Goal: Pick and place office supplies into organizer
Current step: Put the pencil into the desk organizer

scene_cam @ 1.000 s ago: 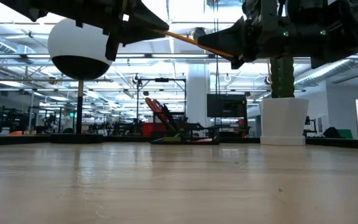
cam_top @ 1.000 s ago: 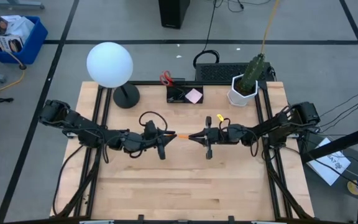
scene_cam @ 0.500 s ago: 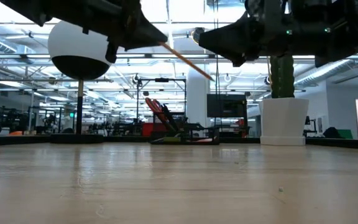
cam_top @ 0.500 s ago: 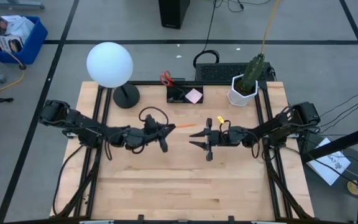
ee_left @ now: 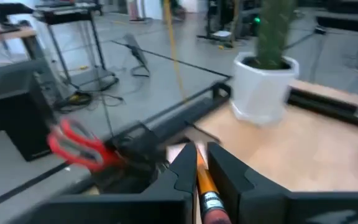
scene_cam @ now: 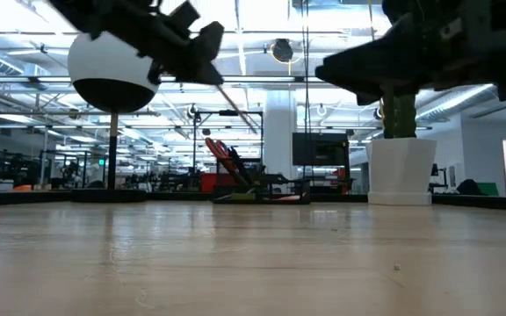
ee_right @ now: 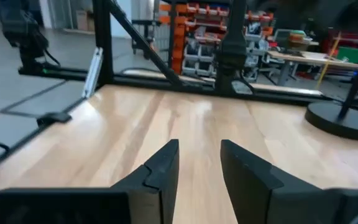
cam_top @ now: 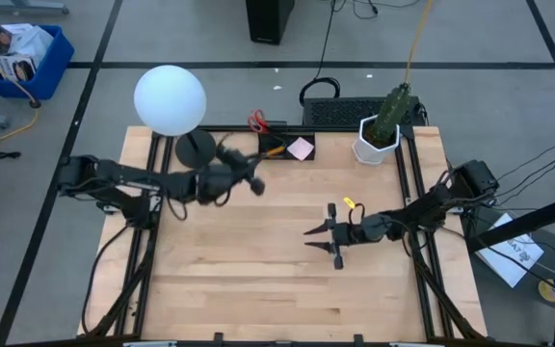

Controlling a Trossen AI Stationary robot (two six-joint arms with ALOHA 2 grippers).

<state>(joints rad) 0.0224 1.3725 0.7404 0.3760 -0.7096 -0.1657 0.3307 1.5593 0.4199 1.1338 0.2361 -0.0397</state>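
Note:
My left gripper (cam_top: 255, 170) hangs over the table's far part, just short of the organizer (cam_top: 285, 146), and is shut on an orange pencil (cam_top: 274, 151). The black organizer holds red-handled scissors (cam_top: 257, 122) and a pink sticky-note pad (cam_top: 301, 147). In the left wrist view the pencil (ee_left: 201, 177) lies between my fingers, with the scissors (ee_left: 76, 144) ahead. In the low view the pencil (scene_cam: 240, 107) slants down from the left gripper (scene_cam: 211, 66). My right gripper (cam_top: 308, 235) is open and empty above mid-table, also seen as the right gripper (ee_right: 199, 149). My left gripper pinches the pencil between its two fingers, which lie along it. The banded back end (ee_left: 212, 200) reaches back between the fingers. The front end (scene_cam: 255, 125) sticks out past the fingertips, slanting down toward the organizer. The pencil is lifted clear of the table.
A lamp with a white globe (cam_top: 170, 99) and a round black base (cam_top: 196, 147) stands left of the organizer. A white pot with a cactus (cam_top: 379, 140) stands to its right. Bare wood (cam_top: 258, 270) stretches across the middle and near part of the table.
A second ago both grippers held the pencil between them above mid-table. My right gripper opened, let go and drew back toward the near right. My left gripper carried the pencil toward the far edge, up to the organizer, turning so the pencil points at it.

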